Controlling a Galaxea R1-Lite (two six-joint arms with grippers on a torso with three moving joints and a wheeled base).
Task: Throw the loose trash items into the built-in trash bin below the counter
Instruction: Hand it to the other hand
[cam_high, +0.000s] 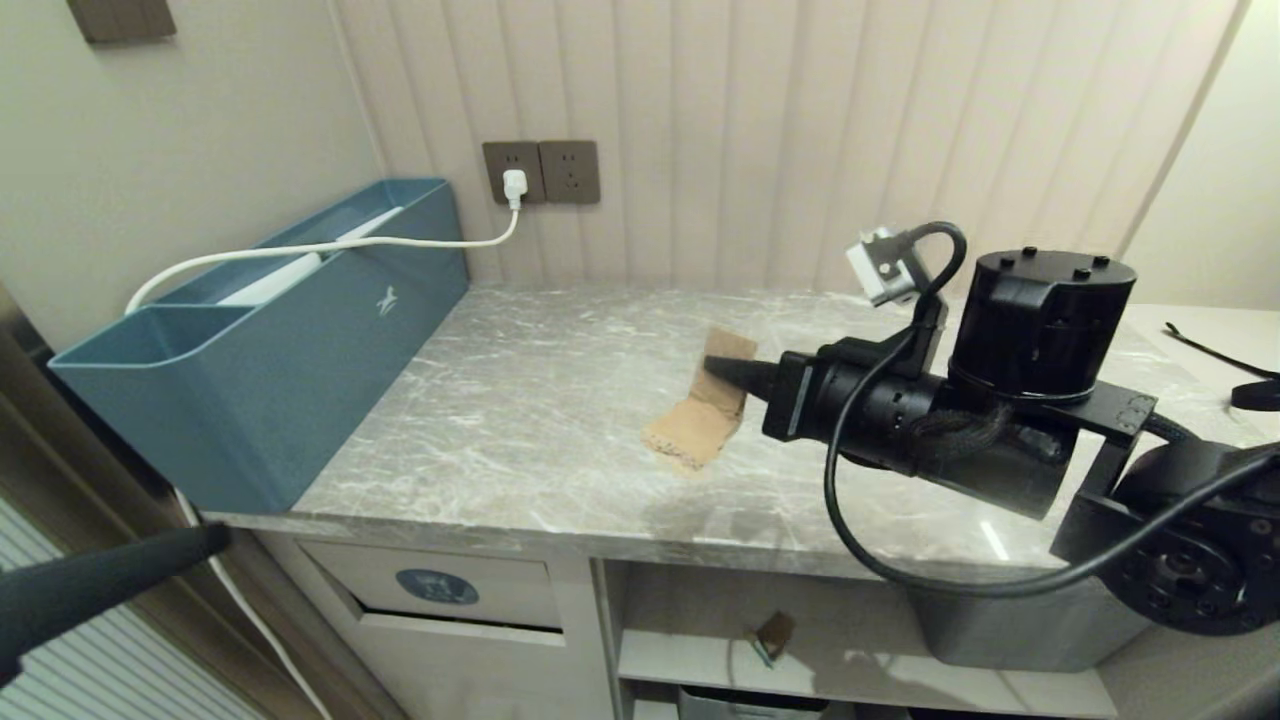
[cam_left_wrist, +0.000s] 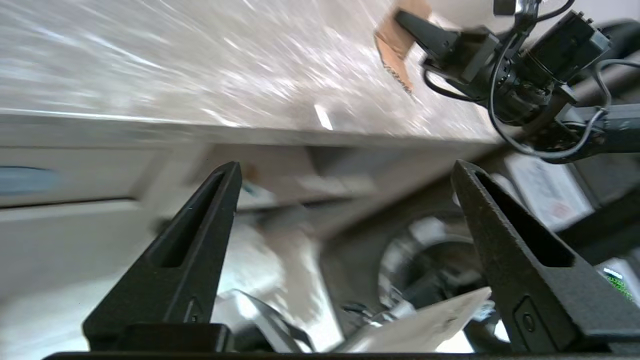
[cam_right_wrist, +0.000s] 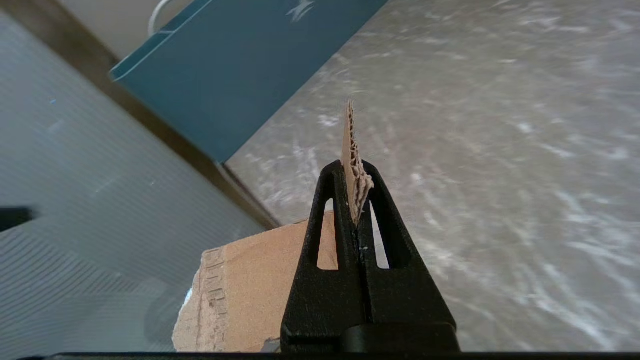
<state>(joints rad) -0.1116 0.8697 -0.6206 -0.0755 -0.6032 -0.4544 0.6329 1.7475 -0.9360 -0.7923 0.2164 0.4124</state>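
Nearest, low at the left and in front of the counter's edge, left gripper (cam_left_wrist: 345, 170) with fingers (cam_high: 120, 575) spread wide and nothing between them. Below the counter's thick front edge (cam_high: 560, 535), beige cabinet front with the swing flap of the built-in trash bin (cam_high: 440, 590), marked by a blue oval sticker (cam_high: 437, 587) bearing a bin icon; no readable words on it. To the right of the flap, an open shelf (cam_high: 860, 680) with a tiny brown scrap (cam_high: 772, 634) standing on it, a teal edge at its foot. Above, grey marble-patterned counter (cam_high: 520, 420) with white veins, broad bare stretches toward its left and front edges. Near the counter's middle, right gripper (cam_high: 722, 367) clamped tight on a torn brown cardboard scrap (cam_high: 700, 415), bent, corrugated edge showing between the fingertips (cam_right_wrist: 350, 185); whether its lower end touches the slab cannot be told. Faint creases along one torn edge of the scrap. Along the counter's left edge, a long teal storage box (cam_high: 280, 350) with a small white logo on its side. Farthest, at the back wall, a double wall socket (cam_high: 541, 172) with a white plug and cable (cam_high: 300, 250) trailing over the box.
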